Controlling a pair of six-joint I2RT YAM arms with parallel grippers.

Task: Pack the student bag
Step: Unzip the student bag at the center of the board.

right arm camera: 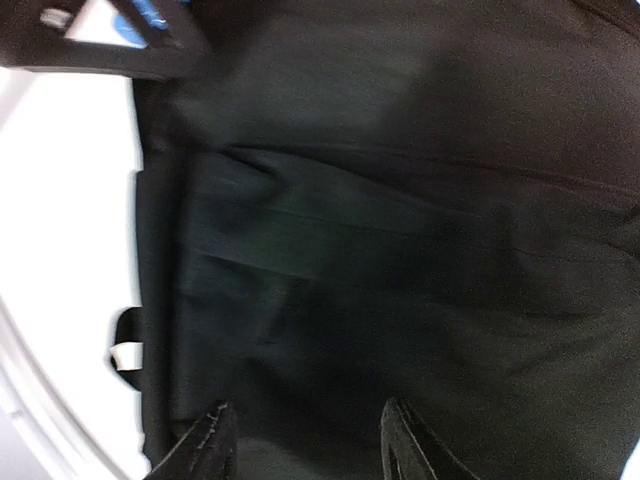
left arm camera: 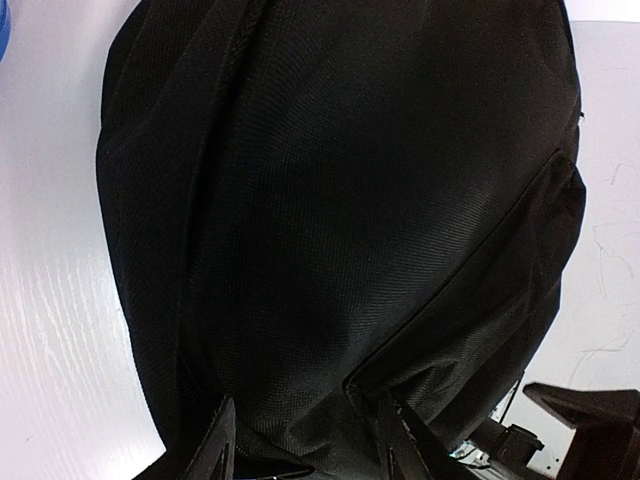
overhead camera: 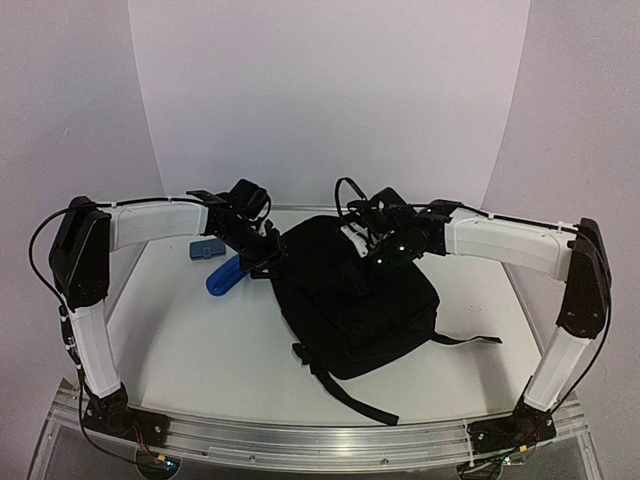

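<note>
White counter (overhead camera: 200, 350) fills the scene, and the bag (overhead camera: 370, 310) lies flat at about its middle, a little to the right, black and rounded, the biggest thing on it. One strap (overhead camera: 350, 395) trails from the bag toward the near edge and another (overhead camera: 470, 340) runs off to the right. The left arm (overhead camera: 150, 225) reaches in from the left and the right arm (overhead camera: 500, 240) from the right, both white with black joints, and they stay apart. A bright blue item (overhead camera: 224, 277) lies on the counter just beside the bag's left side, and a smaller, flat grey-blue item (overhead camera: 208, 248) lies just beyond it; what either one is cannot be told. The left hand (overhead camera: 268, 255) sits at the bag's far left edge; in its wrist view its two fingers (left arm camera: 222, 440) stand apart with black fabric bulging between them, but whether they pinch that fabric cannot be told. The right hand (overhead camera: 385, 258) hangs over the bag's middle; its wrist view is blurred and shows its fingers (right arm camera: 210, 445) apart, with dark folds of the bag close beneath, and whether it grips anything cannot be told either.
</note>
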